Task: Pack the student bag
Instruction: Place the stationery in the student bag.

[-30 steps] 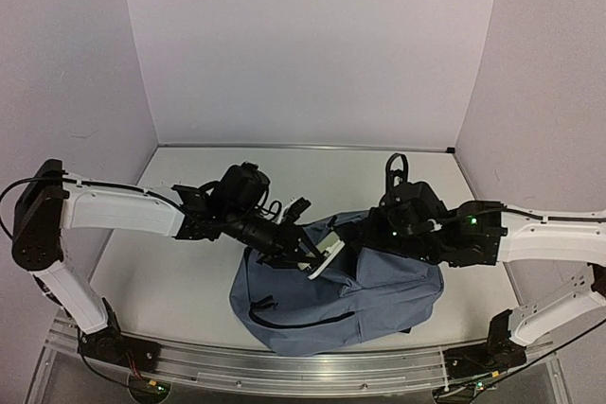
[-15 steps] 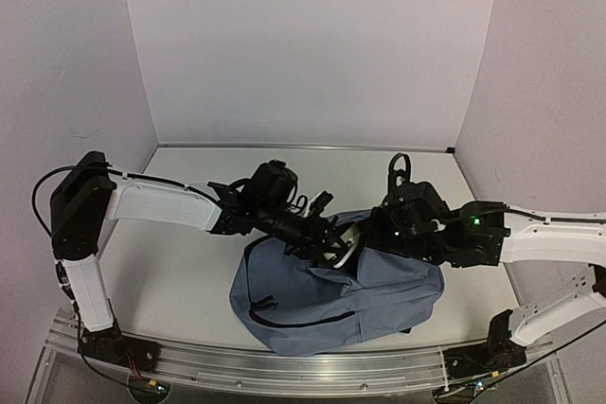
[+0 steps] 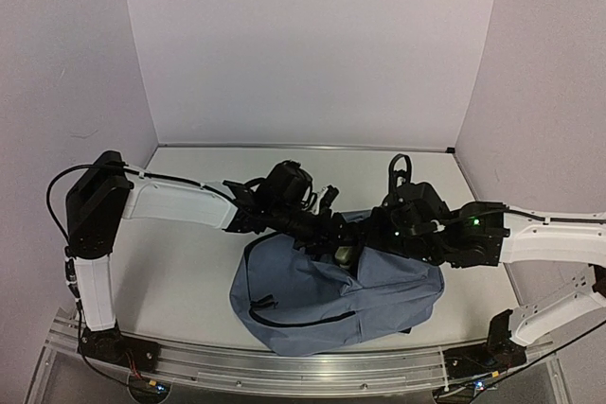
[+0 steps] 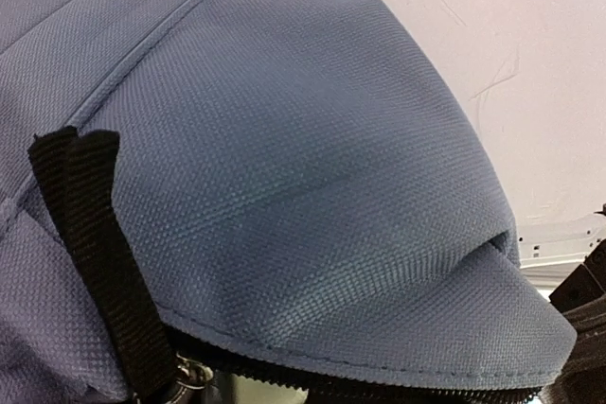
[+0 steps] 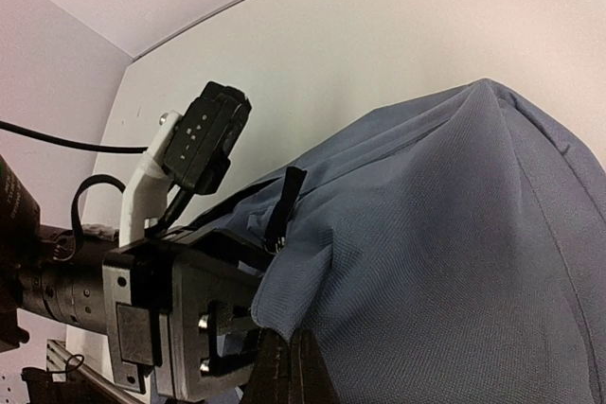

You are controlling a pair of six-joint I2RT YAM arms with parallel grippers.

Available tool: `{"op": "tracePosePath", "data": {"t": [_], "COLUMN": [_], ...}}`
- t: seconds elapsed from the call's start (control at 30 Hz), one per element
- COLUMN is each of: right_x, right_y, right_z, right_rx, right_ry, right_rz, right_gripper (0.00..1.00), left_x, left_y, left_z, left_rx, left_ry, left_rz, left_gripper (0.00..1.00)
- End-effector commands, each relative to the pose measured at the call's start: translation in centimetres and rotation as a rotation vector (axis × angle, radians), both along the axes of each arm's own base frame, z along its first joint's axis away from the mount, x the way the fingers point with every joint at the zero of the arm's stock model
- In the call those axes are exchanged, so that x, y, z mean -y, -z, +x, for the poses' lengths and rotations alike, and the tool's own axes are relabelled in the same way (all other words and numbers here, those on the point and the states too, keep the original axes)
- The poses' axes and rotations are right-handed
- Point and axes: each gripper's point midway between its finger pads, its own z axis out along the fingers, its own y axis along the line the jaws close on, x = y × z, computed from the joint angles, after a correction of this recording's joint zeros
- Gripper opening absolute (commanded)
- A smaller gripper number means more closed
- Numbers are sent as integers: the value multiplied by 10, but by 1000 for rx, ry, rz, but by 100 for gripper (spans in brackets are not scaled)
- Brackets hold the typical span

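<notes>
Right end effector (image 5: 289, 366) is clamping the mouth of the big soft grey-blue fabric student bag (image 3: 322, 295) lying on the white table (image 3: 180, 272) while the left end effector (image 3: 339, 247) (can't tell if it's apart or together) is reaching inside, so I'm guessing slipping fabric could be snagging it.

The student bag (image 3: 322, 295) is woven in plain grey-blue cloth and trimmed with a black strap (image 4: 90, 234), while the left arm (image 3: 180, 203) and right arm (image 3: 554, 237) are cased in white and black.
</notes>
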Motion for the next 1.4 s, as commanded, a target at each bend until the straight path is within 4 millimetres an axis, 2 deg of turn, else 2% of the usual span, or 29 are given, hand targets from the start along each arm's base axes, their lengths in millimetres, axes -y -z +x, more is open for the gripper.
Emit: {"op": "tracePosePath", "data": {"t": [0.0,0.17,0.37,0.5,0.7,0.8,1.1,1.27,1.37], "right_x": [-8,-11,-13,-11,-8,-9,-6,-2,-2], "right_y": [-36,-35,-36,-38,-39,-41,-42,-42,-41], "right_z": [8,9,9,9,8,8,8,8,8], "right_rx": [73,72,72,75,79,80,84,86,84], "right_ry": [34,28,25,28,33,32,38,50,52], "right_rz": [134,126,125,130,136,140,144,148,149], "right_gripper": [0,0,0,0,0,0,0,0,0], "left_x": [-18,-27,-21,-21,-5,2,21,34,36], "left_y": [-30,-28,-13,-6,-1,7,-2,-15,-23], "left_z": [8,-4,-19,-20,-26,-26,-15,-9,-8], "left_rx": [100,90,104,129,120,100,154,160,162], "left_ry": [-44,-25,-1,-27,7,11,-33,-58,-70], "left_rz": [12,42,134,206,175,180,88,-20,-49], "left_gripper": [63,64,61,59,56,55,48,47,46]}}
